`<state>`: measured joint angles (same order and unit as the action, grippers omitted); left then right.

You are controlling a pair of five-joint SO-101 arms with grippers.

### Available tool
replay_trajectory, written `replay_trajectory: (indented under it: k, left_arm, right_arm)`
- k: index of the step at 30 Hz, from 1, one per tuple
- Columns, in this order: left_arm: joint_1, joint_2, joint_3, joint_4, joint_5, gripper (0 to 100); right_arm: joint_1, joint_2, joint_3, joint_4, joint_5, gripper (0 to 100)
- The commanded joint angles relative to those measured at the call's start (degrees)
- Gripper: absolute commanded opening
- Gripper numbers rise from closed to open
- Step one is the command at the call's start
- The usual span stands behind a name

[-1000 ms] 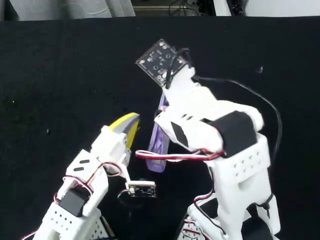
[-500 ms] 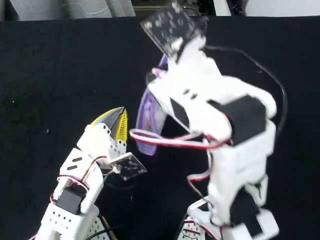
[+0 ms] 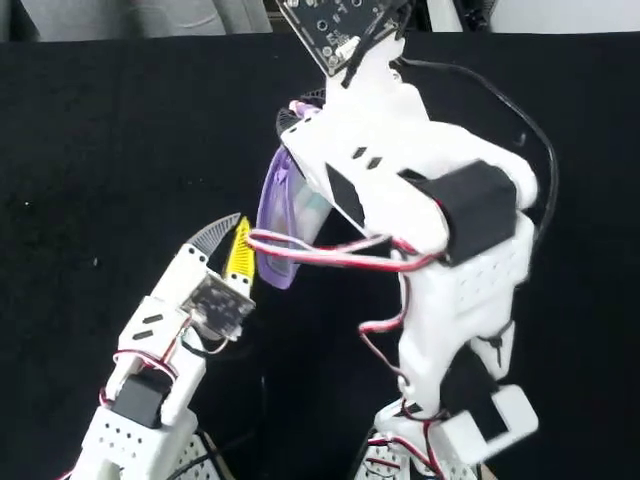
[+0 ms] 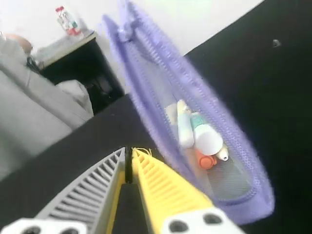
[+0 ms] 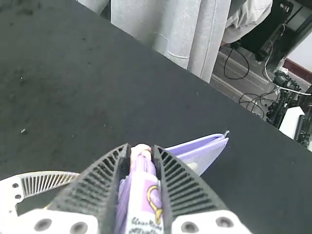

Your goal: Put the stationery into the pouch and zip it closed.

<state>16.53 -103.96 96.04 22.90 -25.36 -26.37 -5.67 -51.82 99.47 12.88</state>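
My right jaws, clamping the pouch, have risen; left jaws, closed empty at 7 o'clock, should steady it.

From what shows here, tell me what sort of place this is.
Probably a lab or office workroom: a black-covered table, a grey curtain behind it, and loose cables on the floor beyond.

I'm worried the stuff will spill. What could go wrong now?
The pouch hangs in the air from the right pincer alone, pinched at one end, so it might slip out and drop. If its zip isn't fully shut, which I can't tell, the stationery inside could tumble out.
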Motion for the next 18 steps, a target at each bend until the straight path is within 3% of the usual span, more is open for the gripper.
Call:
replay_trajectory:
  k: [1, 9, 18]
  left_arm:
    - [-3.91, -0.53, 1.36, 2.73, 5.8, 3]
    - [-12.97, -0.53, 1.36, -0.62, 13.27, 3]
    - [-13.93, -0.53, 1.36, -0.44, 13.89, 3]
  right_arm:
    - [-0.62, -7.52, -2.68, 1.41, -0.53, 1.3]
    - [-0.44, -12.09, -3.74, -0.97, -0.62, 1.4]
    - [-0.7, -12.53, -11.82, -1.23, -0.62, 1.4]
